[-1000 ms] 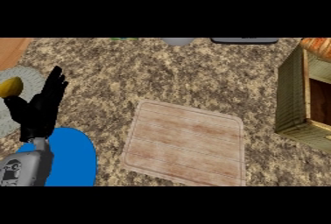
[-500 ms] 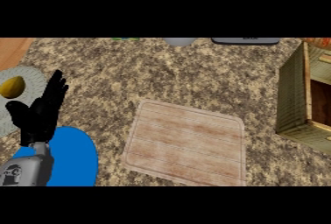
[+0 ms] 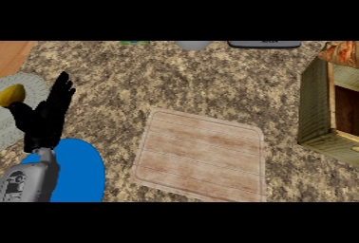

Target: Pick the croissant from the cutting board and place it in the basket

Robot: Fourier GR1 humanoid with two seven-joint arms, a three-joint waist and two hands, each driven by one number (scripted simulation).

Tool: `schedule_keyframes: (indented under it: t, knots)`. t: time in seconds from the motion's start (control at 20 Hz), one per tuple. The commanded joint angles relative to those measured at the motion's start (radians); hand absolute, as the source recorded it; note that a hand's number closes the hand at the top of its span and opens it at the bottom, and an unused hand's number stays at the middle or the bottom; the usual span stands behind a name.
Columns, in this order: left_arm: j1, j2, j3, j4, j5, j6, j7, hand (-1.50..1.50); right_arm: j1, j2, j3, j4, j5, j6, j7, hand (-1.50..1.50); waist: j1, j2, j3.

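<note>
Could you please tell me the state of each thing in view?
cutting board: lying flat, bare.
basket: open-topped, cut off by the right edge.
left hand: open, fingers up, holding nothing.
blue plate: bare where visible.
pale plate: holds a yellow thing.

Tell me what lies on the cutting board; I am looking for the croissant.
The cutting board shows its whole wooden top, with nothing on it or covering it. An orange-brown thing shows at the far corner of the basket; whether it is the croissant cannot be told.
</note>
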Motion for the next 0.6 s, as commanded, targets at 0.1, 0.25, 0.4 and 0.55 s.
schedule_keyframes:
  t: [0.1, 0.25, 0.4, 0.55]
  knots:
    - [0.055, 0.001, -0.001, -0.017, -0.008, -0.012, -0.029, 0.0, -0.014, 0.058, 0.006, 0.067, 0.055, 0.004, -0.012, 1.5, 0.002, 0.0, 0.0]
    - [0.015, 0.009, 0.014, 0.026, -0.002, -0.014, -0.03, 0.0, -0.02, 0.05, -0.013, 0.142, 0.082, -0.037, -0.082, 1.5, 0.002, 0.001, 0.0]
    - [0.015, -0.023, -0.023, -0.03, -0.026, 0.017, 0.01, 0.0, -0.04, 0.041, -0.045, 0.226, 0.102, -0.1, -0.144, 1.5, 0.003, 0.001, 0.0]
    - [-0.021, 0.004, -0.013, -0.029, -0.025, 0.005, 0.07, 0.0, -0.022, 0.06, -0.015, 0.195, 0.147, -0.091, -0.103, 1.5, 0.0, 0.0, 0.0]
